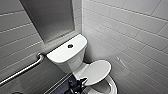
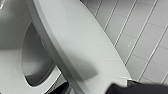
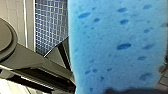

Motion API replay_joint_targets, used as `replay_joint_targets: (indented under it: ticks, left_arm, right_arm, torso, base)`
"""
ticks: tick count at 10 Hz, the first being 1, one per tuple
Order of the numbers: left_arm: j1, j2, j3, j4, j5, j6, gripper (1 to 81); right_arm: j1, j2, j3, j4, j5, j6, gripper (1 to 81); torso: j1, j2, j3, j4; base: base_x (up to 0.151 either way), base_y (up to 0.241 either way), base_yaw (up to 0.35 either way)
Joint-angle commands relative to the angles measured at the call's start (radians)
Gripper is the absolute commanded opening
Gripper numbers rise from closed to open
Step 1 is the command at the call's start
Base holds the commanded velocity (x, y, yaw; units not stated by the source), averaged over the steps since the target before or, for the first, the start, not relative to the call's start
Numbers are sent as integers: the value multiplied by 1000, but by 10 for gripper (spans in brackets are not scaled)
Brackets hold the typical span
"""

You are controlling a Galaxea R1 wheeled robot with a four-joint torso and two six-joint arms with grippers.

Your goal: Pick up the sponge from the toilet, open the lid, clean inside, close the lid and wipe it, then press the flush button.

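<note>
The sponge (image 3: 115,45) is gripped by the right gripper (image 3: 125,91), which is closed on the edge nearest the wrist, and it is held in the air. It is a bright blue foam pad, and its surface is pitted with darker oval pores.

On the toilet (image 1: 75,65), the lid (image 1: 96,71) is found just in front of the tank (image 1: 66,51). It is tilted up off the seat (image 2: 15,72), so the oval opening of the bowl (image 1: 113,86) is uncovered beneath it. The lid is a smooth, glossy white oval of plastic.

The left gripper (image 1: 80,83) is seen at the lid's rim, below the tank in the head view. Whether it is open or closed cannot be told. Its dark arm is brought in low and reaches up to the lid.

The tank is boxy, glossy ceramic with a flat cover, and a round dark button (image 1: 70,46) is set in the middle of its top. A metal grab bar (image 1: 23,70) is mounted beside the tank. Large glossy oblong wall tiles (image 1: 130,32) are seen behind it.
</note>
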Motion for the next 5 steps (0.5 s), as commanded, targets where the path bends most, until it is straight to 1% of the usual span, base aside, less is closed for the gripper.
replay_joint_targets:
  ticks: [1,2,5]
  left_arm:
    - [-136,-6,19,45,-38,-16,811]
    - [-138,-14,1,45,-47,-45,811]
    - [-187,-72,-13,47,-119,-125,811]
  right_arm:
    - [-7,-36,22,-22,-63,4,10]
    - [-9,-36,22,-22,-63,4,10]
    - [-18,-35,25,-25,-61,4,10]
  torso:
    - [0,0,0,0]
    - [0,0,0,0]
    - [0,0,0,0]
  base:
    - [0,0,0]
    - [0,0,0]
    - [0,0,0]
